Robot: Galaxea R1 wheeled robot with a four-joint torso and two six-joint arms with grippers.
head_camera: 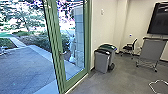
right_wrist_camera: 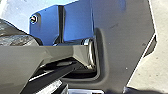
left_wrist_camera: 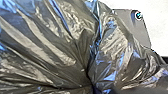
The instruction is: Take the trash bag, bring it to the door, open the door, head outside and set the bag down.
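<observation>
The black trash bag [left_wrist_camera: 57, 45] looms large and wrinkled in the left wrist view. Its plastic gathers into tight folds at my left gripper [left_wrist_camera: 93, 86], which is shut on it. Part of the dark bag [right_wrist_camera: 15, 33] also appears at an edge of the right wrist view, beside the robot's body. In the head view, a green-framed glass door [head_camera: 75, 35] stands ahead, its handle [head_camera: 60, 53] on the left upright. I cannot tell whether the door is ajar.
Paving [head_camera: 25, 65] and shrubs lie outdoors on the left. Two grey bins [head_camera: 102, 61] stand by the wall right of the door. Farther right are a black chair [head_camera: 130, 47], a grey panel on wheels [head_camera: 152, 51], a dark screen [head_camera: 158, 20] and a white cable [head_camera: 152, 86] on the floor.
</observation>
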